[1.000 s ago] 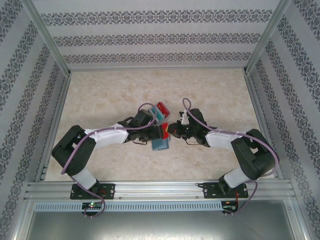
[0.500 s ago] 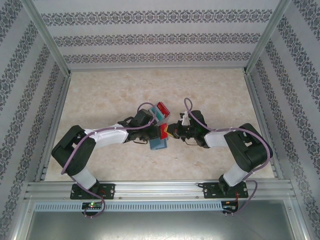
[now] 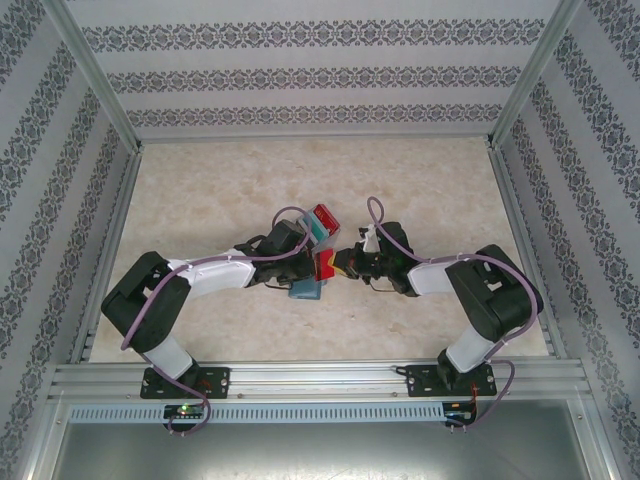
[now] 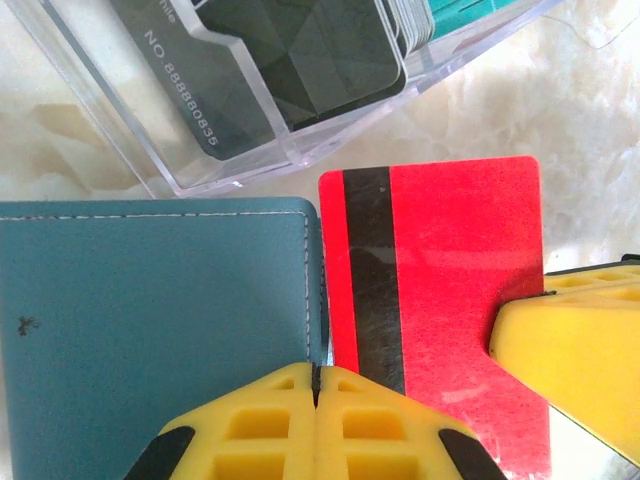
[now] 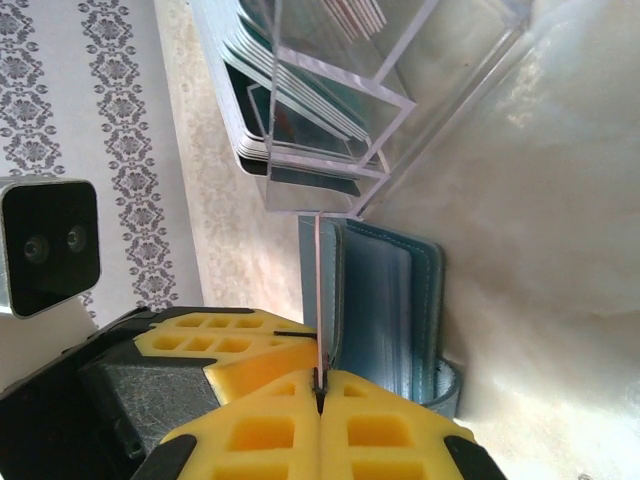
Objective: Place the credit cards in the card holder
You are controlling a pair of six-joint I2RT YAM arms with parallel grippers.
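Note:
The card holder (image 4: 150, 320) is a teal-blue wallet; my left gripper (image 4: 316, 385) is shut on its right-hand edge. From above, the card holder (image 3: 305, 291) sits just below my left gripper (image 3: 308, 275). A red credit card (image 4: 440, 300) with a black stripe stands right beside that edge, pinched by my right gripper (image 5: 318, 385), which is shut on it. In the right wrist view the card (image 5: 318, 290) appears edge-on, against the outer flap of the slightly spread card holder (image 5: 390, 300). From above, the red card (image 3: 325, 266) lies between both grippers, my right gripper (image 3: 338, 265) on its right.
A clear plastic box (image 4: 300, 150) with several more cards stands just beyond the wallet, close to both grippers; it is also in the top view (image 3: 322, 222). Metal frame rails (image 3: 110, 250) and patterned walls bound the beige table.
My left gripper has closed onto the wallet's edge, and the wallet has shifted slightly left. The right arm has brought the red card a little left, up to the wallet.

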